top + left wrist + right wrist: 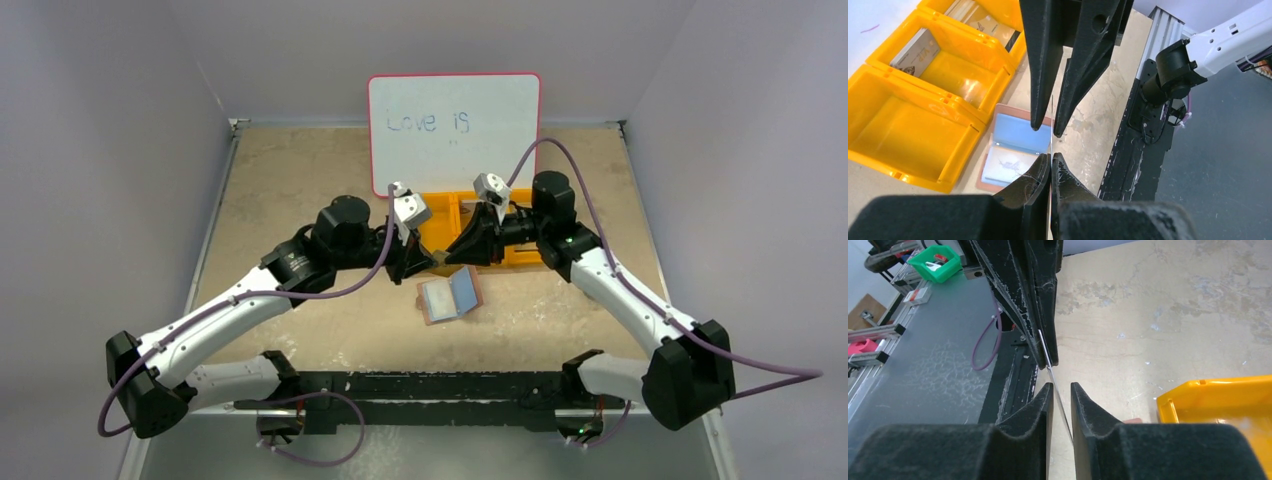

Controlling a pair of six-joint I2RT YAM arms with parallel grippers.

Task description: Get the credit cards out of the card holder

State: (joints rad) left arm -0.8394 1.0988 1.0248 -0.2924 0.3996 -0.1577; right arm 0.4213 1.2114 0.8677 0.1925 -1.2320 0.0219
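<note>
The brown card holder [450, 297] lies open on the table, its pale blue pockets [1015, 150] facing up. Above it the two grippers meet tip to tip. My left gripper [1050, 159] is shut on a thin credit card [1052, 125], seen edge-on as a pale line. The same card [1055, 390] runs between the fingers of my right gripper [1061, 386], which stand apart with a gap on either side of it. In the top view the left gripper [425, 265] and the right gripper [458, 255] hide most of the card.
An orange three-compartment tray [520, 250] sits just behind the grippers, with cards [915, 50] in its far compartments. A whiteboard [455, 120] stands at the back. The black base rail [420, 385] runs along the near edge. A green bin [938, 262] sits beyond the table.
</note>
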